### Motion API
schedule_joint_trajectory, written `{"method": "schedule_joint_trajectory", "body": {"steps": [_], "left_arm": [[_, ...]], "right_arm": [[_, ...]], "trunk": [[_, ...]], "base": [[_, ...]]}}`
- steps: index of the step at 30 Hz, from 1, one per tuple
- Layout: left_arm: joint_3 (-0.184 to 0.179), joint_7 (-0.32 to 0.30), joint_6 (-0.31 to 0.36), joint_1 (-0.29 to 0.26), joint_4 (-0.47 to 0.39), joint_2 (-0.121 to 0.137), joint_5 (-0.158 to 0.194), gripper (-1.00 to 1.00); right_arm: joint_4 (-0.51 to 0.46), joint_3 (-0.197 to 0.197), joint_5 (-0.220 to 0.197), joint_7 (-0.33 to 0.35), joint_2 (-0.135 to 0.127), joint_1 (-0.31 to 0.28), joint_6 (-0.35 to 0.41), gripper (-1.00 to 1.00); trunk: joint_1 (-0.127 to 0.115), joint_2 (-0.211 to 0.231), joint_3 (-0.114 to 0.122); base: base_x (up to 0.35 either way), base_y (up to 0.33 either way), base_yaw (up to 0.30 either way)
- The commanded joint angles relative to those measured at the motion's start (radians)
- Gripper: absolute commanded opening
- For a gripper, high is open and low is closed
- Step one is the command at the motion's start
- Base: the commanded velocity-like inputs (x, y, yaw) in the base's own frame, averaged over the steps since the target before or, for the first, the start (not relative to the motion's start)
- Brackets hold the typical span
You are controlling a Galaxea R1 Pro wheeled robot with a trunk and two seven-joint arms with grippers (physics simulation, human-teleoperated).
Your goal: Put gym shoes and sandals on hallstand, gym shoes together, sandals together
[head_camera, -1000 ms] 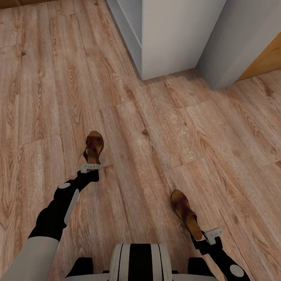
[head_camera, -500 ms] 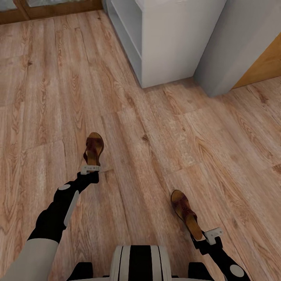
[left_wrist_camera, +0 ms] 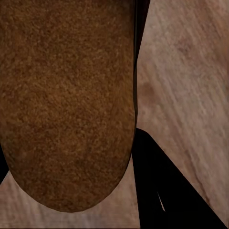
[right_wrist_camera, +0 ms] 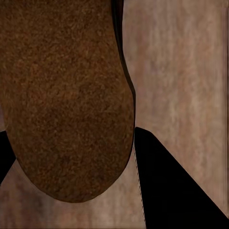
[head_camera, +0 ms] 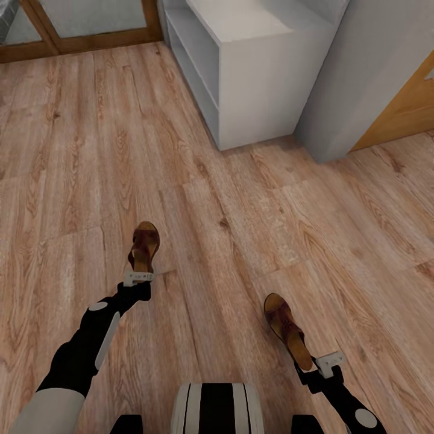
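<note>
— Brown leather, two pieces: where are they?

— Each sandal is carried by one arm above the corridor floor [head_camera: 253, 229]. The left sandal [head_camera: 144, 247] sticks out forward from the left gripper [head_camera: 138, 276], which grips it at the heel end. The right sandal [head_camera: 288, 330] is gripped the same way by the right gripper [head_camera: 328, 361], toe pointing forward and a little to the left.

— And the jaws?

— Closed on the heels, it seems (the fingers are mostly covered by the shoes, so I judge from how the sandals hang). In the left wrist view the rough brown sole [left_wrist_camera: 67, 100] is very near the camera, with wood planks behind; the right wrist view is alike, sole [right_wrist_camera: 67, 95] over planks.

— The rack?

— The pale grey-white hallstand [head_camera: 259, 90] stands ahead, well apart from both sandals, its side panel facing the robot. Beside it, a grey wall [head_camera: 361, 78].
</note>
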Motion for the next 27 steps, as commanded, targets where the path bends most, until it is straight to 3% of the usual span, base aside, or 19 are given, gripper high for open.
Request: {"method": "schedule_joint_trajectory", "body": {"steps": [1, 7, 8, 13, 18, 23, 27], "left_arm": [[0.003, -0.005, 0.005, 0.015, -0.001, 0.001, -0.003, -1.00], [0.029, -0.003, 0.001, 0.056, 0.001, 0.005, -0.004, -1.00], [0.047, -0.002, -0.004, 0.093, 0.001, 0.007, -0.007, -1.00], [0.051, 0.001, -0.033, 0.142, 0.003, 0.008, -0.012, -1.00], [0.052, 0.003, -0.129, 0.201, 0.025, 0.008, -0.013, -1.00], [0.063, 0.004, -0.179, 0.245, 0.054, 0.008, -0.013, -1.00], [0.090, 0.004, -0.256, 0.282, 0.103, 0.007, -0.013, -1.00]], "right_arm": [[0.001, -0.005, 0.006, 0.006, 0.001, 0.000, -0.003, -1.00], [0.007, -0.005, 0.006, 0.004, 0.001, -0.001, -0.004, -1.00], [0.009, -0.006, 0.006, 0.004, 0.001, 0.000, -0.004, -1.00], [0.021, -0.007, 0.006, 0.003, 0.001, -0.001, -0.005, -1.00], [0.037, -0.008, 0.006, 0.003, 0.001, 0.000, -0.006, -1.00], [0.058, -0.016, 0.005, 0.003, 0.001, 0.000, -0.008, -1.00], [0.097, -0.063, 0.005, 0.004, 0.001, 0.000, -0.023, -1.00]], "trunk": [[-0.001, 0.000, 0.003], [-0.003, 0.001, 0.027], [-0.004, 0.002, 0.031], [-0.006, 0.003, 0.055], [-0.008, 0.004, 0.081], [-0.010, 0.005, 0.108], [-0.012, 0.006, 0.130]], "base": [[0.000, 0.000, 0.000], [0.000, 0.000, 0.000], [0.000, 0.000, 0.000], [0.000, 0.000, 0.000], [0.000, 0.000, 0.000], [0.000, 0.000, 0.000], [0.000, 0.000, 0.000]]}}
